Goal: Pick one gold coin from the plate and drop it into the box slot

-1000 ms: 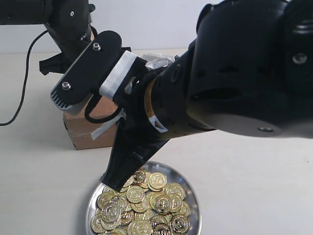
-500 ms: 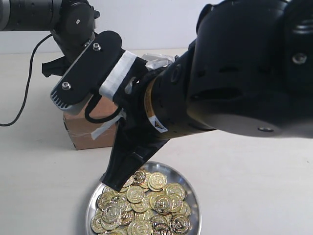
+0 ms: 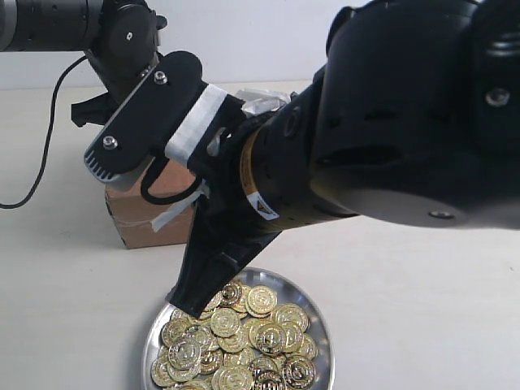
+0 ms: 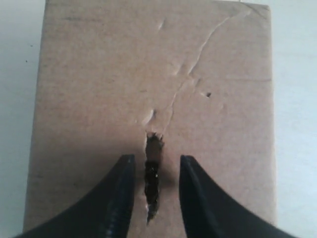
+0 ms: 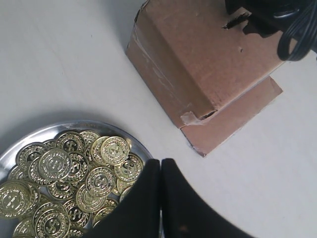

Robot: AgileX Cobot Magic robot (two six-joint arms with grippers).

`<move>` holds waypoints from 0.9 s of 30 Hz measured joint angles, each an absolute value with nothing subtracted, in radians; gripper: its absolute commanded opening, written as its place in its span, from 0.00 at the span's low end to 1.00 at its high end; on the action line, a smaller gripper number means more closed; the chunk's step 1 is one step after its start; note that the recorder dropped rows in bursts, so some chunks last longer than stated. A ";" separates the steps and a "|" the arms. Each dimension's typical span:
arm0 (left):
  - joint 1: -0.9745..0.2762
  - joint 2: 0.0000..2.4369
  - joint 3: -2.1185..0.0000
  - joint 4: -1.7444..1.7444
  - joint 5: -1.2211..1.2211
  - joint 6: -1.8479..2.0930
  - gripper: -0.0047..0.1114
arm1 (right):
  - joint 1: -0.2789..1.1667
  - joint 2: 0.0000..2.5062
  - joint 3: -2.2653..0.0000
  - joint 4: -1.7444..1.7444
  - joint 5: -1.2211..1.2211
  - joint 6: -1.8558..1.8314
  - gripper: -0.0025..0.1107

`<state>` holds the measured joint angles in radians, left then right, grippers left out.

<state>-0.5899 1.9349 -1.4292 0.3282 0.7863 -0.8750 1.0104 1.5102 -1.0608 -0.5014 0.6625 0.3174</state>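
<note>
Claw on left [image 4: 155,161] parted astride slot [image 4: 152,188], claw on right [image 5: 159,162] clenched shut above plate [image 5: 44,131].

Exterior cam: tight behind the right arm [image 3: 390,122], which fills most of the frame. It faces down and across the table, with the plate [image 3: 323,329] on the near side of the box [image 3: 142,215]. Left wrist cam: straight down, very close on the box top and slot [image 4: 152,173]. Right wrist cam: oblique and farther off the box, sharing the box and slot with left wrist and the plate with exterior.
</note>
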 measured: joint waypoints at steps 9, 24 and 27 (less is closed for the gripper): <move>-0.590 1.935 -1.429 0.330 0.786 -0.875 0.39 | 1.010 1.510 -1.061 -0.501 0.663 0.317 0.02; -0.590 1.503 -1.429 0.379 0.830 -0.558 0.04 | 1.010 1.510 -1.061 -0.501 0.663 0.317 0.02; -0.590 1.403 -1.429 0.351 0.850 -0.511 0.04 | 1.010 1.510 -1.061 -0.501 0.663 0.317 0.02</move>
<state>-0.5899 1.4025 -1.4292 0.3510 0.8504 -0.5114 1.0104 1.5102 -1.0608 -0.5014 0.6625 0.3174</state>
